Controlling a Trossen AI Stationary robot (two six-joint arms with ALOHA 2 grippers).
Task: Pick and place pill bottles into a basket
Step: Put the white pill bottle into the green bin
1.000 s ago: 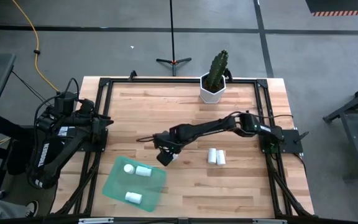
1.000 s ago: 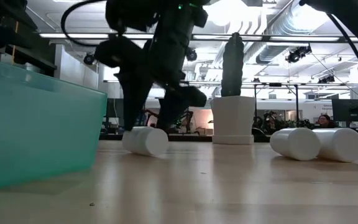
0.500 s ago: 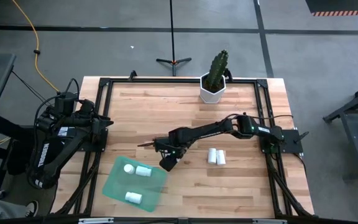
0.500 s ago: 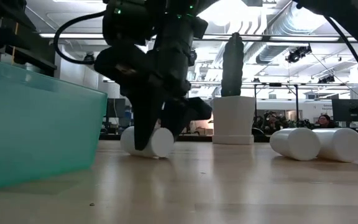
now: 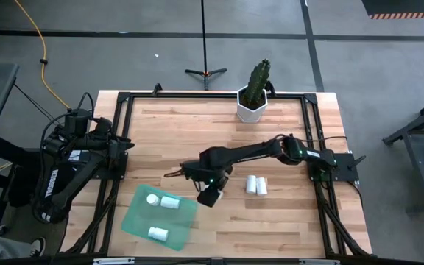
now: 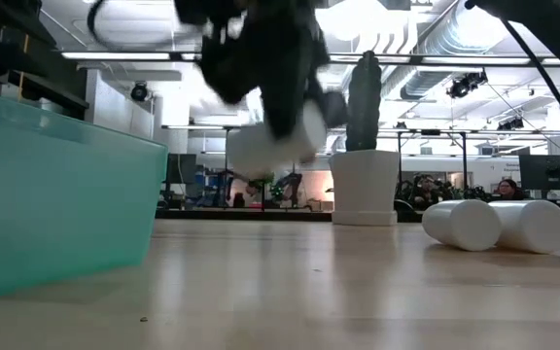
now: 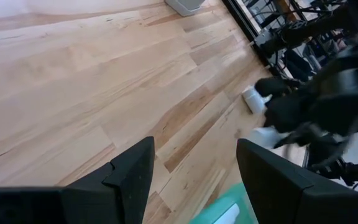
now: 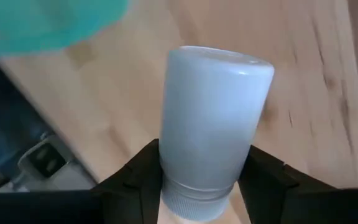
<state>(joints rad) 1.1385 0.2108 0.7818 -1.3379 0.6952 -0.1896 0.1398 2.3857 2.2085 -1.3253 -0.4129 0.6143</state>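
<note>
My right gripper (image 5: 209, 190) hangs over the table's middle, shut on a white pill bottle (image 8: 213, 124), which shows blurred and well above the wood in the low view (image 6: 268, 146). The green basket (image 5: 140, 218) at the near left holds three bottles (image 5: 169, 202), two lying on its floor and one standing upright. Two more bottles (image 5: 255, 185) lie side by side on the table to the right of my gripper. My left gripper (image 7: 194, 168) stands open at the table's left edge (image 5: 122, 144), with nothing between its fingers. My right gripper pinches the bottle between its two fingers (image 8: 137, 180), on the side wall just past the ribbed cap (image 8: 169, 167). The fingers slant down from above and lie along the bottle, whose flat bottom end (image 8: 225, 59) points away from the gripper. The bottle is lifted clear of the table.
A white hexagonal pot with a cactus (image 5: 254, 103) stands at the far edge, behind the middle. A black frame (image 5: 124, 99) runs round the tabletop. Bare wood lies between my right gripper and the basket.
My right gripper has shut on the bottle that lay on the table beside the basket and has lifted it clear. In doing so it has tipped more steeply downward and gone a little toward the table's right edge.
</note>
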